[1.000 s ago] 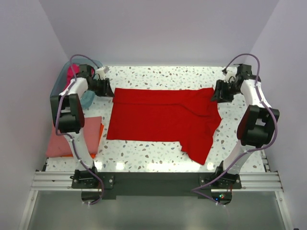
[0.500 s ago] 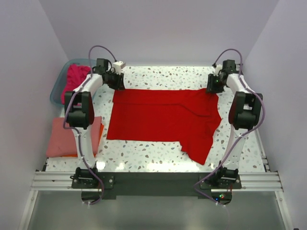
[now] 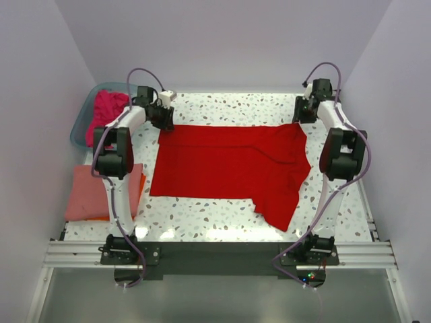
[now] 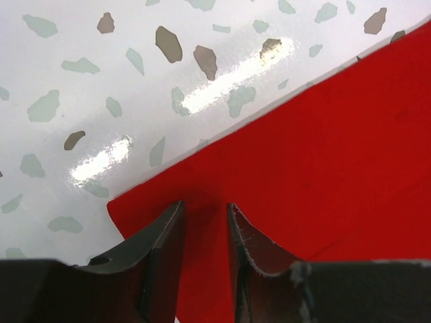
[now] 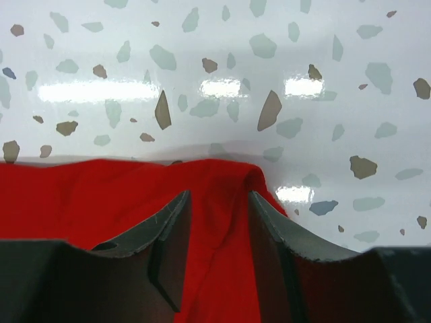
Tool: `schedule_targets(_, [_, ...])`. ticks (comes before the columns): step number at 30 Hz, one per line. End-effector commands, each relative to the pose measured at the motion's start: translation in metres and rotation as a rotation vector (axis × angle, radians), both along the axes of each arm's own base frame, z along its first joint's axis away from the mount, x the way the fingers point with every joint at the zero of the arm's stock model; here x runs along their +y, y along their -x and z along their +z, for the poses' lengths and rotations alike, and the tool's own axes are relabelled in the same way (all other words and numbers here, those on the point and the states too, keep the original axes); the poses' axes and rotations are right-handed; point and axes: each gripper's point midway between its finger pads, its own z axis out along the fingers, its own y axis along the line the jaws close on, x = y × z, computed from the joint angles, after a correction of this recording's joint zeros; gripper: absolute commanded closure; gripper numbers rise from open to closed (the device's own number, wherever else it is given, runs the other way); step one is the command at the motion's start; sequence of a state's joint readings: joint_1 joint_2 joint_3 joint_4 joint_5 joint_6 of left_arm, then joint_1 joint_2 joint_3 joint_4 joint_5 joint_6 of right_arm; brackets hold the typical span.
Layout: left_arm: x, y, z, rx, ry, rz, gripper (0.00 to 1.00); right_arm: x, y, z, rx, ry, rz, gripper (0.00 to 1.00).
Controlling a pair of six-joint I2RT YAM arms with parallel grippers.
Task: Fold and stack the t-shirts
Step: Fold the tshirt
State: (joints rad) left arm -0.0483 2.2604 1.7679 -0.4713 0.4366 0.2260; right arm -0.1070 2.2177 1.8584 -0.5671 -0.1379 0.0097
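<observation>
A bright red t-shirt [image 3: 229, 165] lies spread flat across the middle of the table, one sleeve [image 3: 279, 208] pointing to the near edge. My left gripper [image 3: 165, 122] is down on its far left corner; in the left wrist view the jaws [image 4: 205, 205] stand a little apart over flat red cloth [image 4: 323, 148]. My right gripper [image 3: 300, 116] is at the far right corner, its jaws [image 5: 219, 194] open astride a raised ridge of red cloth [image 5: 81, 195]. A salmon-pink folded t-shirt [image 3: 94, 192] rests on an orange one [image 3: 139, 188] at the left.
A translucent teal tub [image 3: 81, 131] at the far left holds a crumpled magenta-pink t-shirt [image 3: 108, 109]. Speckled tabletop [image 3: 222, 108] shows beyond the red shirt's far edge. Walls close in behind and on both sides.
Both grippers have moved from beside the red shirt's ends onto its two far corners and lowered there. The shirt itself lies as before.
</observation>
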Motion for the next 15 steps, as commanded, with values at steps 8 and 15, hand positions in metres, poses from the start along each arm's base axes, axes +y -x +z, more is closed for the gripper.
schedule_targets(8, [0.002, -0.018, 0.000, -0.048, -0.015, -0.009, 0.64, -0.005, -0.015, -0.010, -0.016, 0.000, -0.038, 0.63])
schedule_targets(15, [0.007, -0.016, -0.011, -0.025, -0.038, 0.015, 0.65, -0.007, -0.010, -0.002, -0.019, 0.005, -0.029, 1.00])
